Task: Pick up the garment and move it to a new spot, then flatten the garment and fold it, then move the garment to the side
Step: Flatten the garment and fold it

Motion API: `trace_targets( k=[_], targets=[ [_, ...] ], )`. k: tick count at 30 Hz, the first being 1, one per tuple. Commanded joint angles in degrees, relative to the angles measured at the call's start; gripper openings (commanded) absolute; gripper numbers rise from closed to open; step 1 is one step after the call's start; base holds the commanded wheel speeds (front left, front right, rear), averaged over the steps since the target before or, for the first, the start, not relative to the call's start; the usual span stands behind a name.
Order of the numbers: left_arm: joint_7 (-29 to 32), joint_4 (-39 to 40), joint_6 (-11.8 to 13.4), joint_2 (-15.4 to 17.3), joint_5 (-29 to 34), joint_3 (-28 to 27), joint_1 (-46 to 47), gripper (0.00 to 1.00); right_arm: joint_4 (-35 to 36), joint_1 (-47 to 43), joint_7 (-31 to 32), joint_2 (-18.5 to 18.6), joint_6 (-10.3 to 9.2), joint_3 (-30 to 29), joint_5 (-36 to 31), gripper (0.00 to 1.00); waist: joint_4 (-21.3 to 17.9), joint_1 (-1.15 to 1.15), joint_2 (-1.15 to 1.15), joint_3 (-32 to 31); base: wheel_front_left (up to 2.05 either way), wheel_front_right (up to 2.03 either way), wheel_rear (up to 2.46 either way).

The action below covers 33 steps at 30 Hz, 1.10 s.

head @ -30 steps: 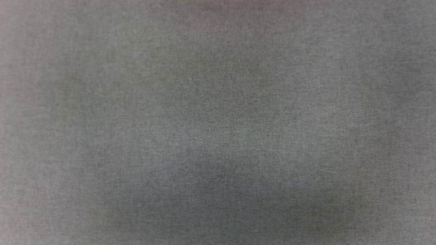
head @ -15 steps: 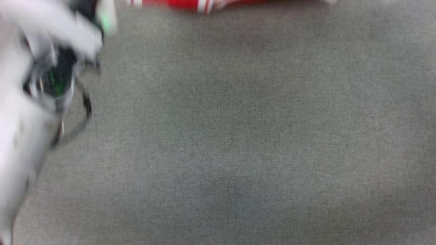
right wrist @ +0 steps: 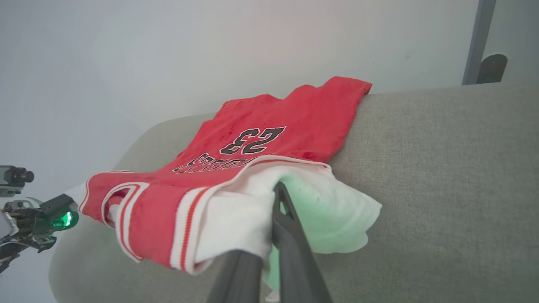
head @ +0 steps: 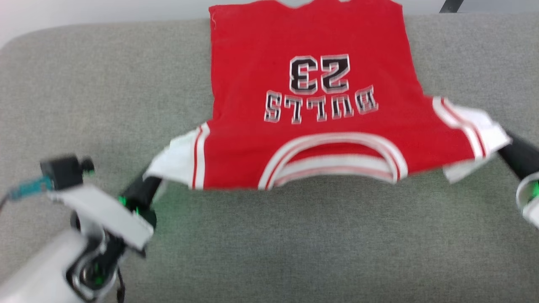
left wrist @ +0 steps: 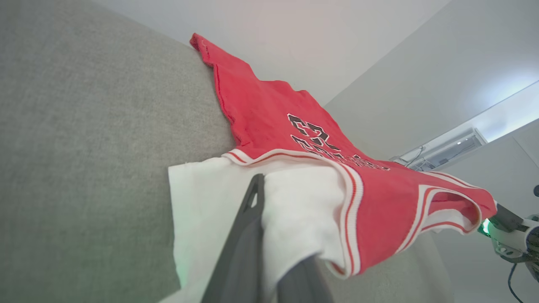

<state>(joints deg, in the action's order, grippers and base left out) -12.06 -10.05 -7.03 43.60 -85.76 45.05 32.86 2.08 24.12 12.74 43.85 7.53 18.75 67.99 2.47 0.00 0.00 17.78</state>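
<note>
A red jersey [head: 311, 105] lies print-up at the grey cushion's [head: 294, 244] far edge. The left gripper [head: 145, 187] and right gripper [head: 511, 149] each clamp a white sleeve [head: 181, 162]. It would flatten best with both sleeves drawn apart evenly and kept low.

surface: grey upholstery [head: 84, 75], rounded corner upper left | wall: plain white [right wrist: 126, 63] | upper right: grey post [right wrist: 478, 38] | light: bright strip [left wrist: 505, 115]

"BULLS 23", blk print on garment [head: 316, 126]
</note>
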Motion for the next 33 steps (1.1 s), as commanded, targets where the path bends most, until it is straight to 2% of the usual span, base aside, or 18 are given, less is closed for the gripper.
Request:
trace_targets(
  k=[1, 10, 18, 22, 26, 30, 33],
  targets=[
    [-0.8, 1.1, 0.5, 0.7, -0.3, -0.3, -2.3, 0.00, 1.6, -2.5, 0.3, -0.3, -0.09, -1.5, -0.5, 0.00, 0.0, 0.00, 0.00, -0.4, 0.00, 0.00, 0.00],
    [-3.1, 11.3, 3.4, 1.7, 0.7, -4.4, -16.0, 0.00, 13.4, -19.2, 5.7, -3.9, -0.09, -11.6, -4.8, 0.00, 0.1, 0.00, 0.00, 0.1, 0.00, 0.00, 0.00],
    [-3.1, 23.1, 6.2, 1.8, 5.9, -16.0, -29.8, 0.00, 23.1, -29.8, 13.0, -10.1, -0.09, -21.7, -11.7, 0.00, -0.3, 0.00, 0.00, 0.6, 0.00, 0.00, 0.00],
    [-3.1, 27.2, 7.8, 2.4, 8.4, -17.2, -33.8, 0.00, 26.0, -31.8, 17.3, -13.1, -0.09, -24.7, -14.8, 0.00, -0.6, 0.00, 0.00, 0.8, 0.00, 0.00, 0.00],
    [-2.4, 26.1, 9.3, 1.4, 11.2, -15.4, -32.5, 0.00, 24.9, -29.3, 21.5, -13.9, -0.09, -21.9, -19.9, 0.00, -1.2, 0.00, 0.00, 1.2, 0.00, 0.00, 0.00],
    [-0.1, 22.4, 8.8, -1.0, 12.8, -13.0, -28.6, 0.00, 21.1, -24.7, 24.5, -14.0, -0.09, -15.9, -23.5, 0.00, -1.2, 0.00, 0.00, 1.3, 0.00, 0.00, 0.00],
    [1.4, 18.6, 8.4, -3.0, 14.1, -11.0, -25.6, 0.00, 18.0, -22.4, 24.7, -11.9, -0.09, -11.8, -27.0, 0.00, -0.5, 0.00, 0.00, 1.5, 0.00, 0.00, 0.00]
  ],
)
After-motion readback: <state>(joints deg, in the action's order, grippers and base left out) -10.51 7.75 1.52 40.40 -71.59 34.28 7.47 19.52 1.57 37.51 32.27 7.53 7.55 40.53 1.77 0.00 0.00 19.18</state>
